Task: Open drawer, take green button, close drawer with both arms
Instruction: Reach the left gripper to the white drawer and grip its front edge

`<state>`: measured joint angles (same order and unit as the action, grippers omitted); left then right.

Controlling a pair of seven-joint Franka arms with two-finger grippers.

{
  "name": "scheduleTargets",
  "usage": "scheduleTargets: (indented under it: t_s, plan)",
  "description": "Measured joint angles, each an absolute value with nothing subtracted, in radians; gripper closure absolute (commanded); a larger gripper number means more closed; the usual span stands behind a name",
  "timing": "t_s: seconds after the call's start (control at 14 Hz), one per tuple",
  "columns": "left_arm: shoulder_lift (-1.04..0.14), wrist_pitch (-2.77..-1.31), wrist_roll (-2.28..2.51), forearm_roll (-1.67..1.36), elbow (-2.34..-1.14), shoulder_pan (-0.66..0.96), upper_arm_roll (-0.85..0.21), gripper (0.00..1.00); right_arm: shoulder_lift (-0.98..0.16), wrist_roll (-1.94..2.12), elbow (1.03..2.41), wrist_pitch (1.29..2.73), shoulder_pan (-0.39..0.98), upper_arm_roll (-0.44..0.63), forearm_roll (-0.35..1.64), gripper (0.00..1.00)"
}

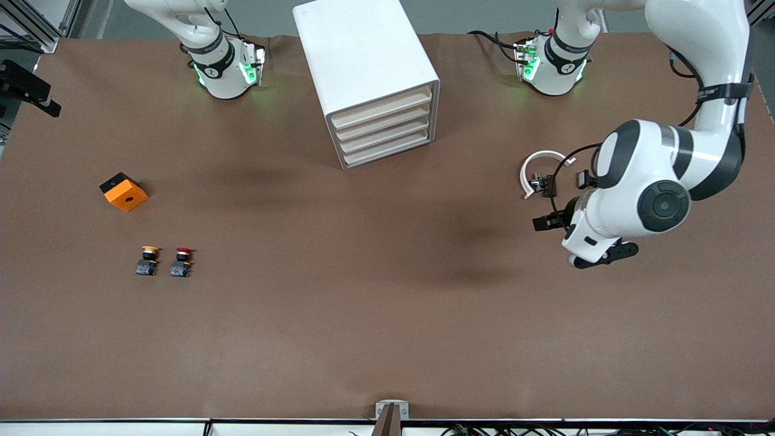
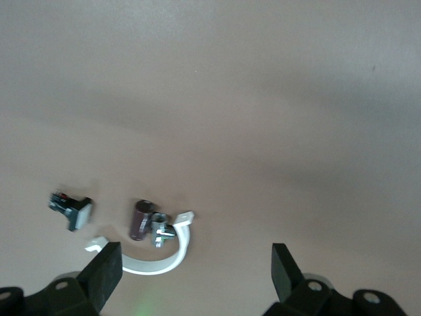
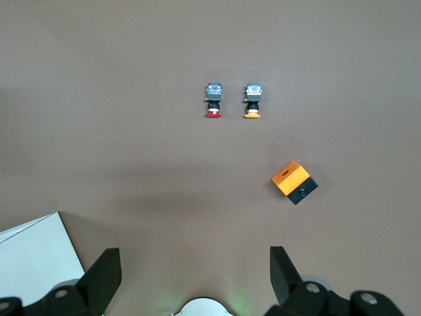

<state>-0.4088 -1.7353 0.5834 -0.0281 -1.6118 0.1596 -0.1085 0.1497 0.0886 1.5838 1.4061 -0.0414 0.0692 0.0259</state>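
With both black claws, left [image 2: 191,270] and right [image 3: 191,273], open and empty, we risk tugging the wrong cream-fronted drawer [image 1: 387,152] in the white boxy cabinet [image 1: 357,48], its lowest one shut, green button unseen.

Even overhead light, soft shadows

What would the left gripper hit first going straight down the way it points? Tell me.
Probably bare table: the open left gripper points down at it. The white curved clip lies near the line, so depth is uncertain.
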Motion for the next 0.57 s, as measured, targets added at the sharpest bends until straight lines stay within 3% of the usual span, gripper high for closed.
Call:
scheduleTargets:
  t_s: [0.57]
  plan:
    - [-0.662, -1.736, 1.397, -0.245, -1.460, 0.274, -0.117, 0.00, 0.150, 0.089, 1.584, 1.406, -0.041, 0.070, 0.026, 0.00]
